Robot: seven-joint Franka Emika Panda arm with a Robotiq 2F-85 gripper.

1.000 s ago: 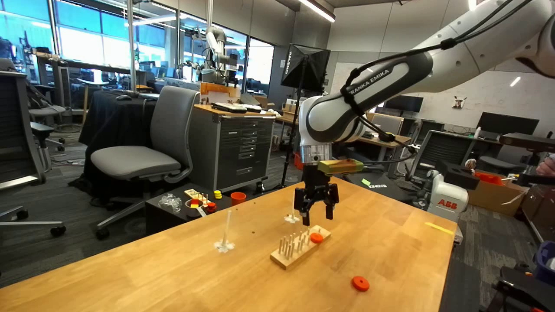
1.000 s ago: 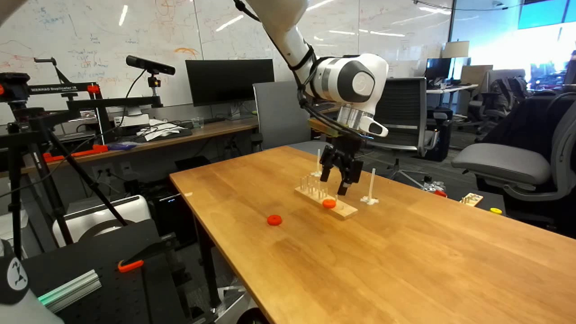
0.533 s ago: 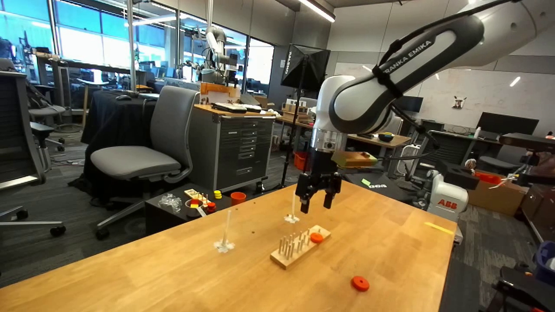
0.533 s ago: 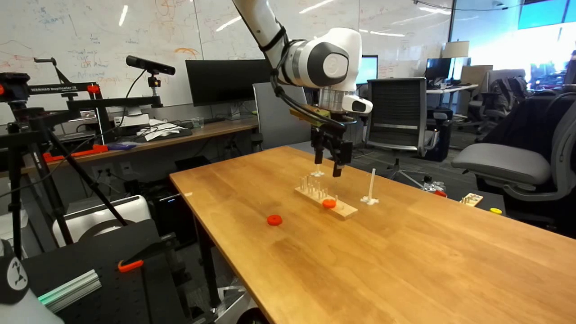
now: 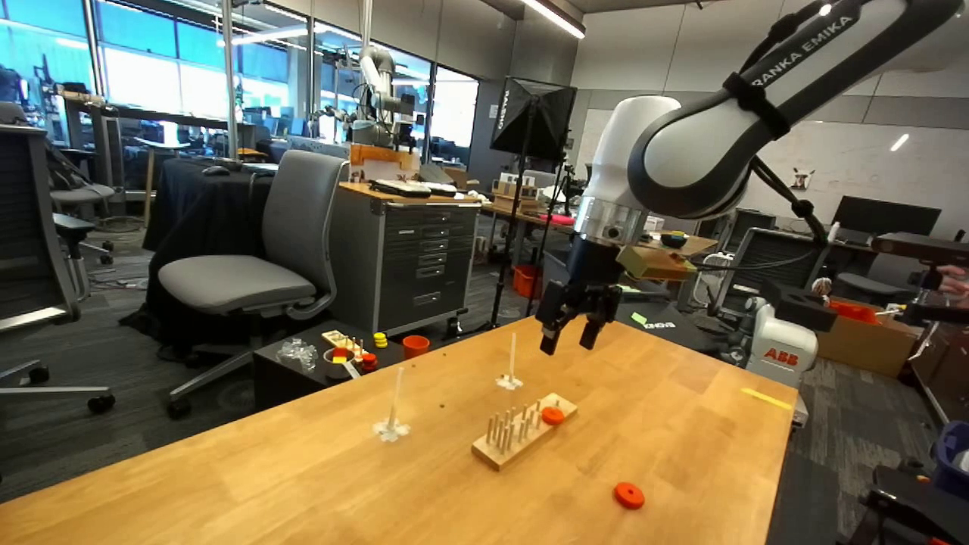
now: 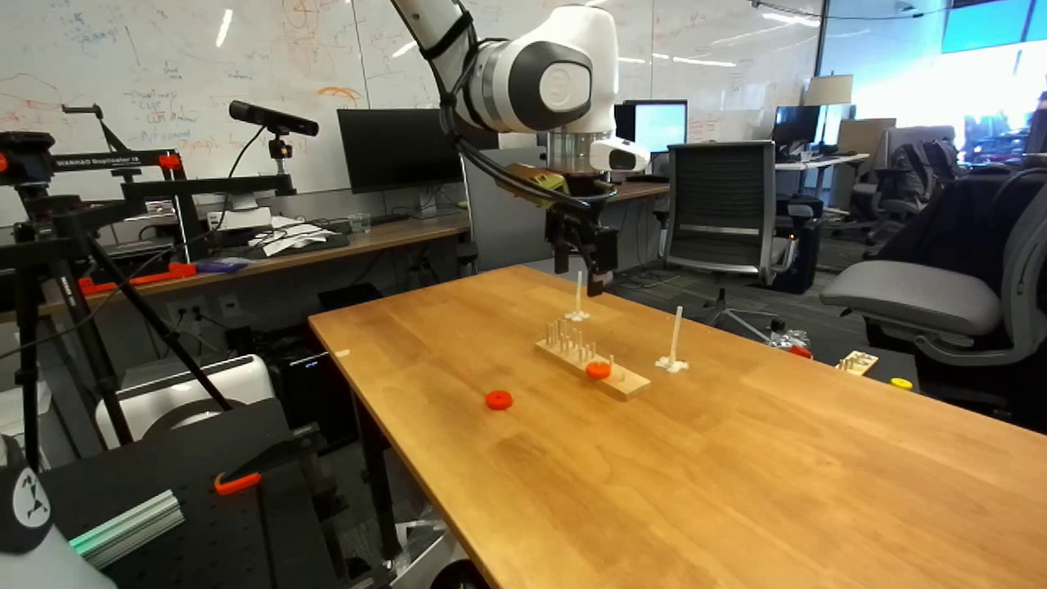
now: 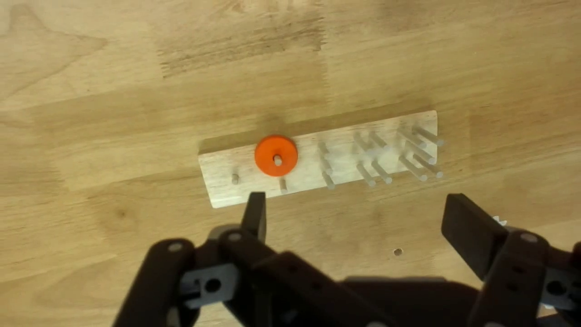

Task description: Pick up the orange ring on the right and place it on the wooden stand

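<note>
One flat orange ring [image 5: 553, 415] sits around a peg near one end of the pale wooden stand [image 5: 500, 459]; this also shows in an exterior view as ring [image 6: 598, 370] and stand [image 6: 628, 389], and in the wrist view as ring [image 7: 267, 152] and stand [image 7: 222, 187]. An identical-looking orange ring [image 5: 629, 496] lies flat on the table apart from the stand; it also shows in an exterior view [image 6: 499, 400] and is outside the wrist view. My gripper [image 5: 568, 342] is open and empty, raised above the table; the wrist view [image 7: 354, 209] shows its fingers wide apart.
Two thin upright posts [image 5: 396, 401] [image 5: 512, 362] are taped to the wooden table [image 5: 227, 469] near the stand. A low black side table [image 5: 291, 382] with small parts and an orange cup [image 5: 415, 347] stands beyond the table's edge.
My open gripper has risen and moved away from above the stand, rightward in an exterior view and leftward in an exterior view. Both rings and the stand have not moved.
</note>
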